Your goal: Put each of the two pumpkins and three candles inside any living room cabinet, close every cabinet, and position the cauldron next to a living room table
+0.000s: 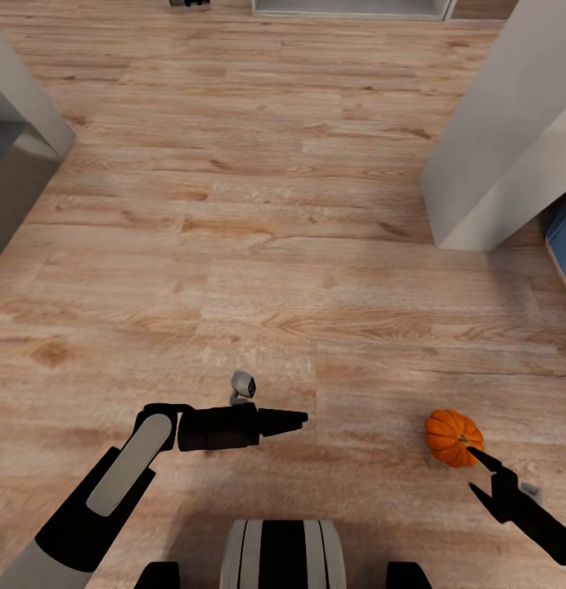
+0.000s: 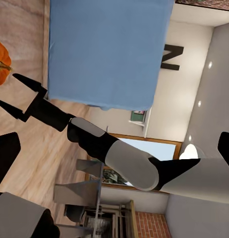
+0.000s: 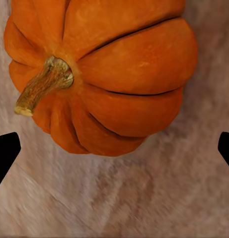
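Head view: a ribbed orange pumpkin (image 1: 453, 437) lies on the pale wood-plank floor (image 1: 258, 245) at lower right; the right gripper (image 1: 476, 470), jaws spread, reaches it. The left gripper (image 1: 303, 420) is open too.

Left wrist view: the same pumpkin (image 2: 1, 62) lies beside the spread right gripper (image 2: 9, 91).

Right wrist view: the pumpkin (image 3: 102, 72), woody stem sideways, lies ahead of parted fingertips (image 3: 5, 153).

Pale wood-plank floor (image 1: 258, 245) fills the room. A grey wall corner (image 1: 504, 147) stands at two o'clock; a blue furniture edge (image 1: 565, 237) lies at three o'clock.

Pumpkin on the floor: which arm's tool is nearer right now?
Right. The right tool, jaws open, has its upper fingertip at the edge of the pumpkin. The left tool points toward it from well off to its left, across bare floor.
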Robot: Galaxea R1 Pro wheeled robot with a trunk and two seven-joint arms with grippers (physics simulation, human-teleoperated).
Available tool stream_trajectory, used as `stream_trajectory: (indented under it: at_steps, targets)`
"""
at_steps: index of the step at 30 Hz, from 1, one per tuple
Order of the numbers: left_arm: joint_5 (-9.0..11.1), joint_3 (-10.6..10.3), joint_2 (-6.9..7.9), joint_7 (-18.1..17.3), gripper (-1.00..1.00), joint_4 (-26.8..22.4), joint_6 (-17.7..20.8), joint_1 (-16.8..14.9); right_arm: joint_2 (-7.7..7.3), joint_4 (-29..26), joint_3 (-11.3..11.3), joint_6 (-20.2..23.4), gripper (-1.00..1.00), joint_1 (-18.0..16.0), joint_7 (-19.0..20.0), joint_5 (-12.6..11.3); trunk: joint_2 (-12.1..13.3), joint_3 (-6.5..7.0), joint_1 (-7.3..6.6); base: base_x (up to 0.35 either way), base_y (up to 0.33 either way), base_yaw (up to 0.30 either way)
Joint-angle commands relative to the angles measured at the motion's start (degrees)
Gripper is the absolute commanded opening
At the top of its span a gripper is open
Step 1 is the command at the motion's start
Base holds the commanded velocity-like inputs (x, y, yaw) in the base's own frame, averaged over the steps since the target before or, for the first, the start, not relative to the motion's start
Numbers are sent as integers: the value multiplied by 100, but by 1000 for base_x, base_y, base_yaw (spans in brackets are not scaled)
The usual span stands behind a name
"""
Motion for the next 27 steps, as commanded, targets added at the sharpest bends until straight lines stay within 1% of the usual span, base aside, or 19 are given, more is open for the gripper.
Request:
stream_trajectory:
  at_steps: [1, 6, 16, 21, 24, 27]
  targets:
    - [-36, -5, 3, -46, 100, 3, 3, -4, 2, 3, -25, 38, 100, -3, 56, -1, -1, -3, -1, 0, 0, 0]
    - [-36, -5, 3, -46, 100, 4, 3, -4, -5, 3, -20, 38, 100, 0, 324, 26, -1, -3, -1, 0, 0, 0]
    - [-36, -5, 3, -46, 100, 5, 3, -4, -7, -5, -19, 32, 100, 9, 446, 24, -1, -3, -1, 0, 0, 0]
    - [-36, -6, 3, -46, 100, 4, 3, -4, -11, -6, -30, 30, 100, 26, 574, 14, -1, -3, -1, 0, 0, 0]
    - [-36, -11, 3, -46, 100, 3, 3, -4, -98, -1, -34, 26, 100, 36, 617, -23, -5, -69, 7, 0, 0, 0]
    - [-36, -13, 3, -46, 100, 4, 3, -4, -143, 2, -36, 22, 100, 41, 666, -43, -5, -69, 7, 0, 0, 0]
